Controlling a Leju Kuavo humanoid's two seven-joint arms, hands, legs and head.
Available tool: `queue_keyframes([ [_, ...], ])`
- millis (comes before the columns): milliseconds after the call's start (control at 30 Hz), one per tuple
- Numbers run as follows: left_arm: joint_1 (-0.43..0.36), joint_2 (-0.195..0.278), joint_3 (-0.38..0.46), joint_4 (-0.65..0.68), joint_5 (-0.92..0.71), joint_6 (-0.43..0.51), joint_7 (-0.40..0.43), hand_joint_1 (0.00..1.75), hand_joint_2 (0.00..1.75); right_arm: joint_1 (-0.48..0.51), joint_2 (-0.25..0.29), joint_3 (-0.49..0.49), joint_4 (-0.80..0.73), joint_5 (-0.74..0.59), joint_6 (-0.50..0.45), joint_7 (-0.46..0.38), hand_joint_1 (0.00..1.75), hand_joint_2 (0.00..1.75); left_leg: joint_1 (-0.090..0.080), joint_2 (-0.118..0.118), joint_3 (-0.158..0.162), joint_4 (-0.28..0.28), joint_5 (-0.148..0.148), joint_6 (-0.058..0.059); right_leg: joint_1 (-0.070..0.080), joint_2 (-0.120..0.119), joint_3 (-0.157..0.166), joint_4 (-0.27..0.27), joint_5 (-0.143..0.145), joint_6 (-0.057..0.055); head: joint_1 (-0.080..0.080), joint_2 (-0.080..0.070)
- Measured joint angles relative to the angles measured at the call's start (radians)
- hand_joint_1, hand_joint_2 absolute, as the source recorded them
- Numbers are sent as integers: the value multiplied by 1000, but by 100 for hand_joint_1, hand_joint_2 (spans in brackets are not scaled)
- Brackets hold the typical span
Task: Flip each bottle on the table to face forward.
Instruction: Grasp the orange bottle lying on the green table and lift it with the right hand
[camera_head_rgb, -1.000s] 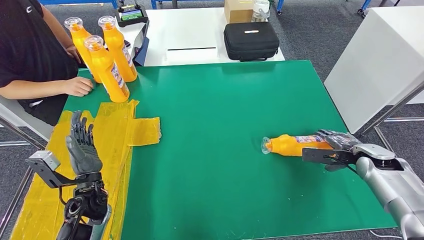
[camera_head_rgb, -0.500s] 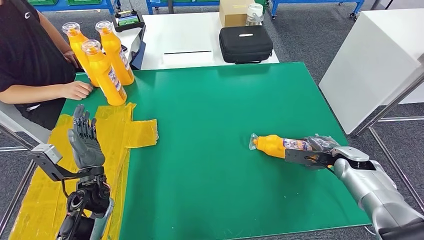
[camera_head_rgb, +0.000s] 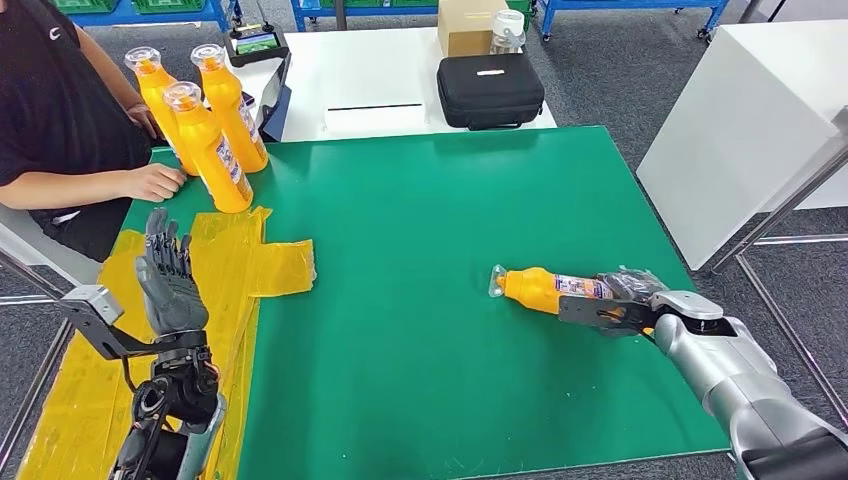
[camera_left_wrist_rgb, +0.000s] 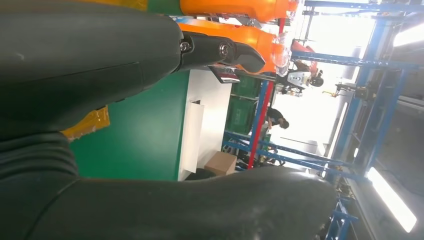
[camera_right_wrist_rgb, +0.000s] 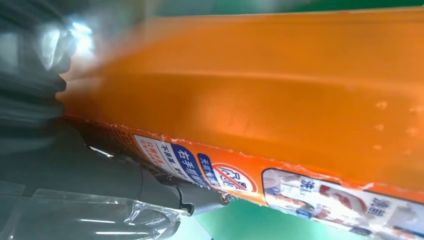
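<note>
An orange bottle (camera_head_rgb: 540, 288) lies on its side on the green table (camera_head_rgb: 420, 220), its clear cap pointing left. My right hand (camera_head_rgb: 632, 297) grips its base end; in the right wrist view the bottle (camera_right_wrist_rgb: 280, 95) and its label lie against my thumb (camera_right_wrist_rgb: 75, 165). Three more orange bottles (camera_head_rgb: 208, 150) stand upright at the table's far left corner. My left hand (camera_head_rgb: 168, 278) is raised, open and holding nothing, over the yellow sheet (camera_head_rgb: 255, 262). In the left wrist view, orange bottles (camera_left_wrist_rgb: 235, 7) show beyond that hand (camera_left_wrist_rgb: 100, 65).
A person (camera_head_rgb: 60, 100) in black sits at the far left, one hand resting on the table beside the upright bottles. Behind the green table a white table (camera_head_rgb: 380, 70) carries a black case (camera_head_rgb: 490, 88) and a cardboard box. A white cabinet (camera_head_rgb: 740, 120) stands at the right.
My right hand has moved the lying bottle a little to the left across the table. The camera has shifted slightly. The left hand has stayed raised.
</note>
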Motion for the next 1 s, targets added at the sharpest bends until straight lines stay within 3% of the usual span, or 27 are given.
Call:
queue_keyframes([
  [867, -42, 0, -40, 35, 1, 11, 23, 0, 0, 21, 17, -29, 9, -51, -39, -1, 175, 175, 2, 1, 10, 0, -4, -1, 1, 1, 10, -1, -3, -2, 0, 0],
  [1000, -42, 0, -41, 37, 10, 1, 42, 0, 175, 34, 16, -46, -2, -110, -48, -47, 175, 175, 2, 1, 9, 0, -4, -1, 2, 1, 11, -1, -3, -2, 0, 0],
])
